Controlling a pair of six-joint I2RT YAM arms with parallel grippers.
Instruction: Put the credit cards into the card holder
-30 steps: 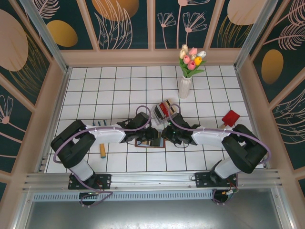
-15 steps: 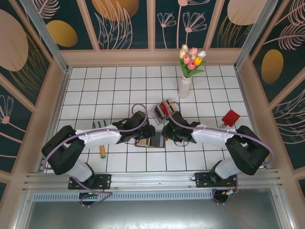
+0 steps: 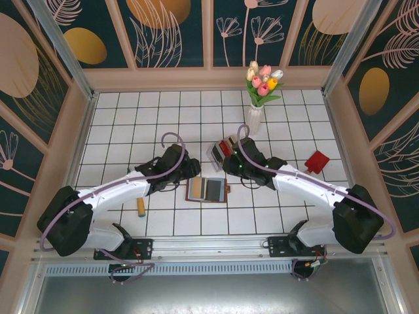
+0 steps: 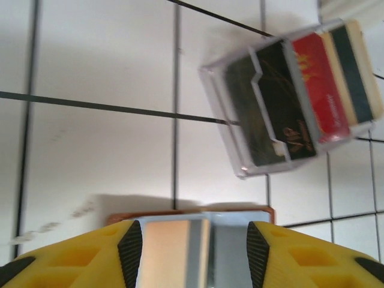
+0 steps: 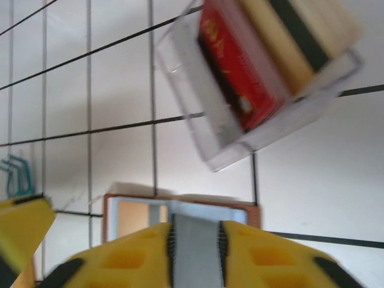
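The brown card holder (image 3: pixel 208 190) lies open and flat on the white tiled table (image 3: pixel 131 124), near both grippers. The left gripper (image 4: pixel 193 240) hangs above it, jaws well apart and empty. The right gripper (image 5: pixel 195 237) shows a narrow gap, nothing held. Credit cards (image 4: pixel 324 84) stand in the clear box (image 5: pixel 195 96) just beyond
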